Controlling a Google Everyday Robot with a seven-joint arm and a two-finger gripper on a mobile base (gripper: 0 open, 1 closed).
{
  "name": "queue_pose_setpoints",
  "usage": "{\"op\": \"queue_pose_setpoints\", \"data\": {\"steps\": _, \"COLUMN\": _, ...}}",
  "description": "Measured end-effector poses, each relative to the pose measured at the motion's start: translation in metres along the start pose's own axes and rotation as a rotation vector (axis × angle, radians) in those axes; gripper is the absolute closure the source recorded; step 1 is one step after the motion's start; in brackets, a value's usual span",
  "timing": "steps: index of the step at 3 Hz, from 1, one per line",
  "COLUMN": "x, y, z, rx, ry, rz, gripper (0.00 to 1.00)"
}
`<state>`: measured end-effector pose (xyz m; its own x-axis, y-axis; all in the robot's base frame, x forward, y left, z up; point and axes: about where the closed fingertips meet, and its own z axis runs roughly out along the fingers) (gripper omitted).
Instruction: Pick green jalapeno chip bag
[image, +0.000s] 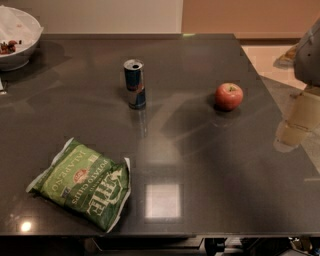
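1. Green jalapeno chip bag (80, 184), one, is lying flat at 7 o'clock on the dark table (200, 165), showing white "JALAPENO POTATO CHIPS" lettering.
2. One white bowl (15, 37) is sitting at 10 o'clock.
3. Gripper (295, 127) is hanging at 3 o'clock, open.
4. One can (134, 84) is standing near 12 o'clock, its label unreadable.
5. One red apple (229, 96) is resting at 2 o'clock.

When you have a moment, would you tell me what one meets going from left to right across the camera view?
White bowl → green jalapeno chip bag → blue and silver drink can → red apple → gripper, at the view's right edge.
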<state>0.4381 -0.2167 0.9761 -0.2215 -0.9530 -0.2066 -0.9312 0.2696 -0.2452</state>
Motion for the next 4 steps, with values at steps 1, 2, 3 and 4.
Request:
{"op": "queue_pose_setpoints", "data": {"steps": 1, "x": 0.000, "y": 0.000, "z": 0.000, "rx": 0.000, "ry": 0.000, "rz": 0.000, "gripper": 0.00}}
{"op": "queue_pose_setpoints", "data": {"steps": 2, "x": -0.004, "y": 0.000, "z": 0.000, "rx": -0.029, "ry": -0.015, "rz": -0.015, "gripper": 0.00}}
{"op": "queue_pose_setpoints", "data": {"steps": 3, "x": -0.034, "y": 0.008, "z": 0.006, "rx": -0.078, "ry": -0.057, "rz": -0.102, "gripper": 0.00}}
{"op": "queue_pose_setpoints", "data": {"steps": 4, "x": -0.069, "y": 0.019, "z": 0.017, "rx": -0.129, "ry": -0.122, "rz": -0.161, "gripper": 0.00}}
